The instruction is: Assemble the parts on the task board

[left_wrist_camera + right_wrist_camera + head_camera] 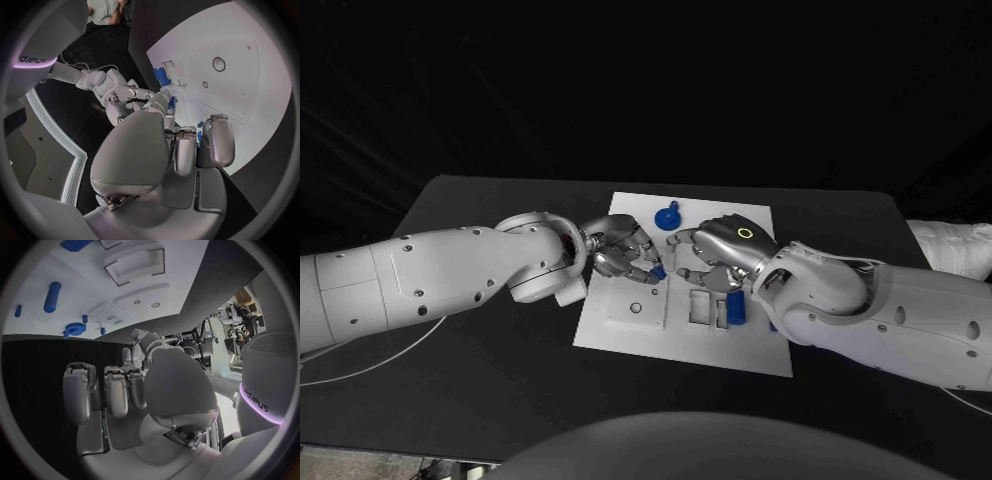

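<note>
The left hand (617, 250) hovers over the task board (625, 330), fingers curled around a small blue part (656, 271), probably to seat it; the grip itself is partly hidden. The right hand (718, 250) hangs beside it above the blue parts (736, 304), fingers curled; it holds nothing.

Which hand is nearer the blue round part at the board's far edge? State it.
Right, narrowly. The blue round part lies just beyond the right hand; the left hand sits slightly farther off.
</note>
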